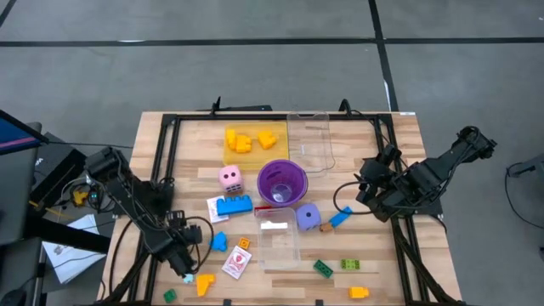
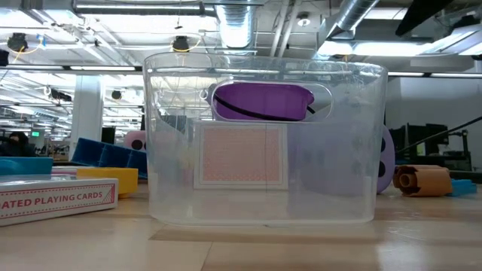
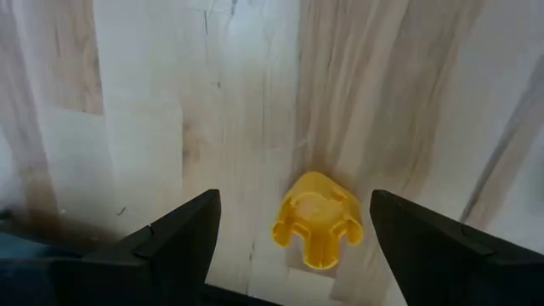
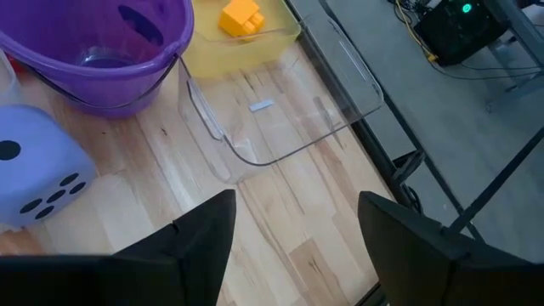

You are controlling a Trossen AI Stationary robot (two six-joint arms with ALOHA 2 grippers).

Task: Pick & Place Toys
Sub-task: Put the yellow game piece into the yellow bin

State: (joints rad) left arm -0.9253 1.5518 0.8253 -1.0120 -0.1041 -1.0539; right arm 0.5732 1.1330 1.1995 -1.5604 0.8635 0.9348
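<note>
Toys lie scattered on the wooden table. A small yellow plastic piece (image 3: 317, 219) lies at the near left (image 1: 205, 283). My left gripper (image 3: 293, 202) hangs open just over it (image 1: 188, 273), one finger on either side and clear of it. A pink die (image 1: 229, 178), a blue brick (image 1: 234, 205), a purple die (image 1: 308, 217) and a white-red card box (image 1: 237, 262) lie around the middle. My right gripper (image 4: 296, 204) is open and empty at the right (image 1: 365, 189), beside the clear tray (image 4: 289, 110).
A purple cup (image 1: 282, 182) stands mid-table. A yellow tray (image 1: 255, 140) with yellow bricks and a clear tray (image 1: 310, 140) lie at the far side. A clear tub (image 2: 263, 143) stands near the front. Green bricks (image 1: 323, 269) and an orange brick (image 1: 359, 291) lie front right.
</note>
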